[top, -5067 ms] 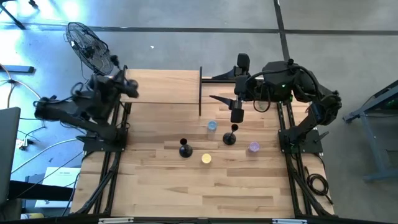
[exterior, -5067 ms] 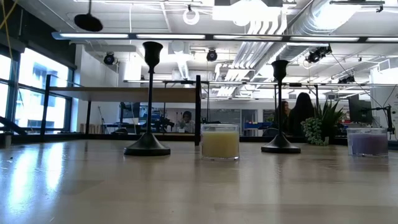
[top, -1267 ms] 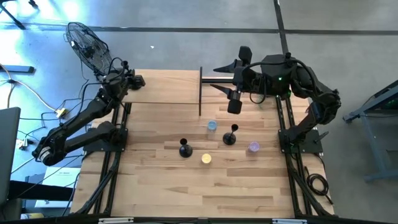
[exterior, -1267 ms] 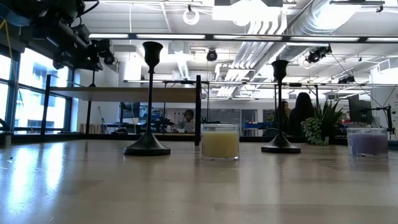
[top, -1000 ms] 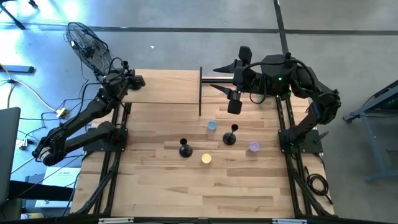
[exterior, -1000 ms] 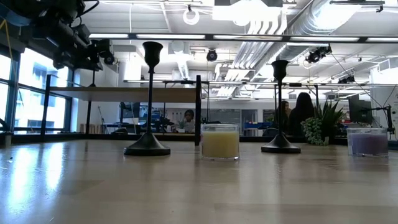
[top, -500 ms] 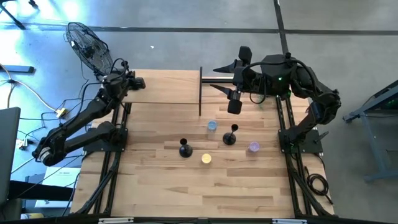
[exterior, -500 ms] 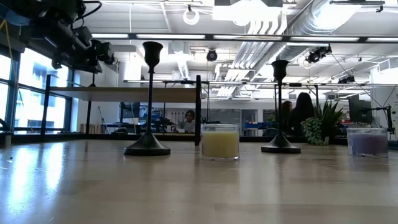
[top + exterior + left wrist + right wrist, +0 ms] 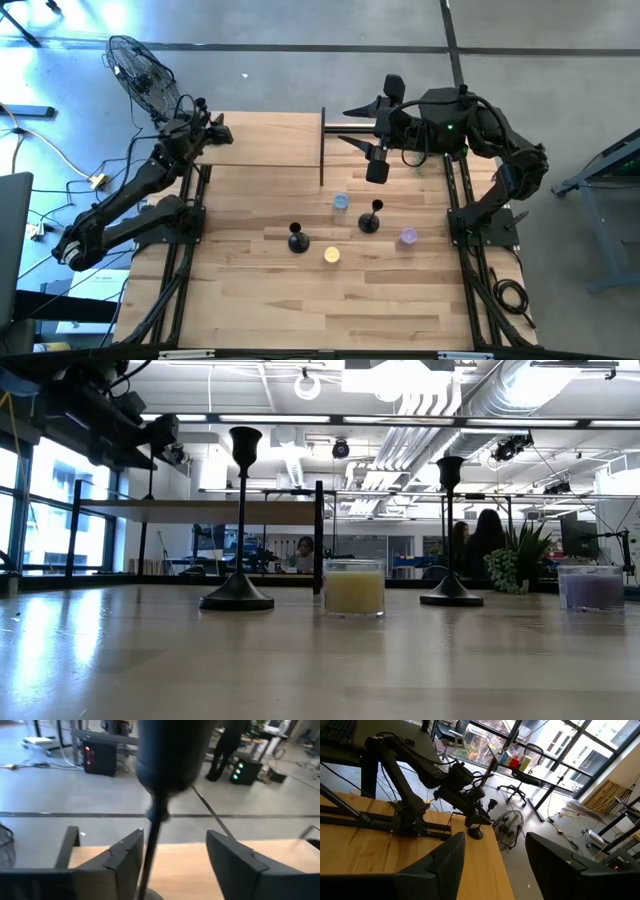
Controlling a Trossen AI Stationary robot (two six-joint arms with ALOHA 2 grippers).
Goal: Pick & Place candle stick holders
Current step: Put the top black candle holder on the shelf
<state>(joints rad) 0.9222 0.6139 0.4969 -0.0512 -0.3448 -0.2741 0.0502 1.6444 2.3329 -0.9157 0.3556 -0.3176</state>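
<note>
Candle holders: two stand mid-worktop (image 9: 299, 240) (image 9: 369, 222); a third (image 9: 160, 785) sits at the far-left corner between the spread fingers of the left gripper (image 9: 192, 862). Brushing its stem could topple it off the edge. Right gripper (image 9: 492, 857) hovers released, far right.

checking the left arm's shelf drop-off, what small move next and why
Probably draw the left tool straight back from the candle stick holder. Its fingers stand apart around the thin stem, which sits close to one finger, and the holder looks set down on the raised shelf; a sideways move could tip it.
</note>
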